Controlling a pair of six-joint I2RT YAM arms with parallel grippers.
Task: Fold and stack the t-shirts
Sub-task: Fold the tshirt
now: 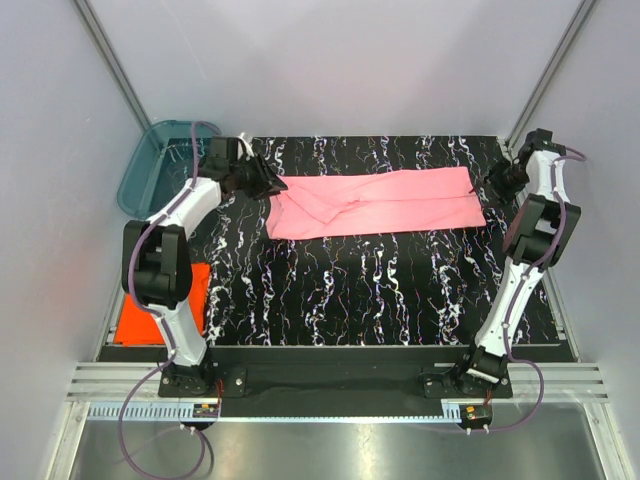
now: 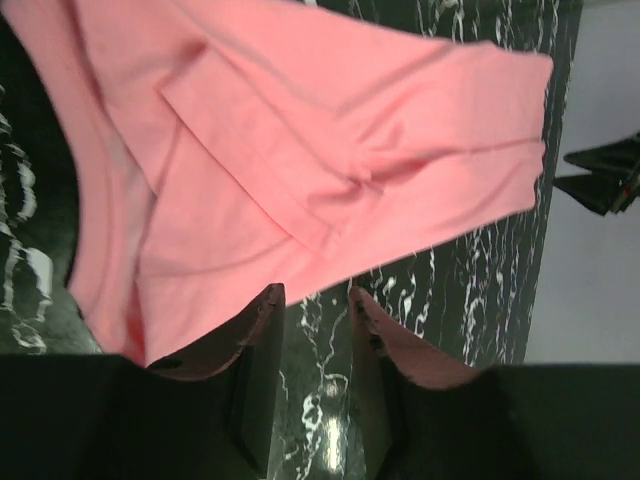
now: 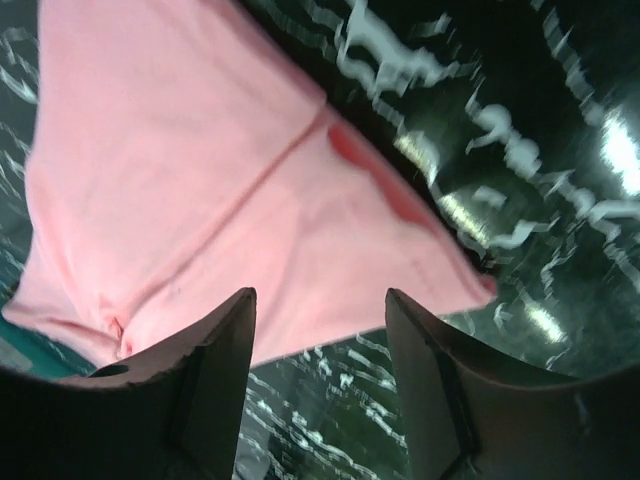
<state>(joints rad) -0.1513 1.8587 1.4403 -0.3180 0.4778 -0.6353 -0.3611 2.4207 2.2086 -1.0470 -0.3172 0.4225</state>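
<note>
The pink shirt (image 1: 375, 203) lies long, side to side. The left gripper (image 2: 315, 295) and right gripper (image 3: 320, 300) sit at its ends, both open, holding nothing.

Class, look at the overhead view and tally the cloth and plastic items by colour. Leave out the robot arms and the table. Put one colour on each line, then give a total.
Light pink soft cloth t-shirt: 1
Bright orange-red soft cloth t-shirt: 1
Teal see-through plastic tub: 1
Total: 3
</note>
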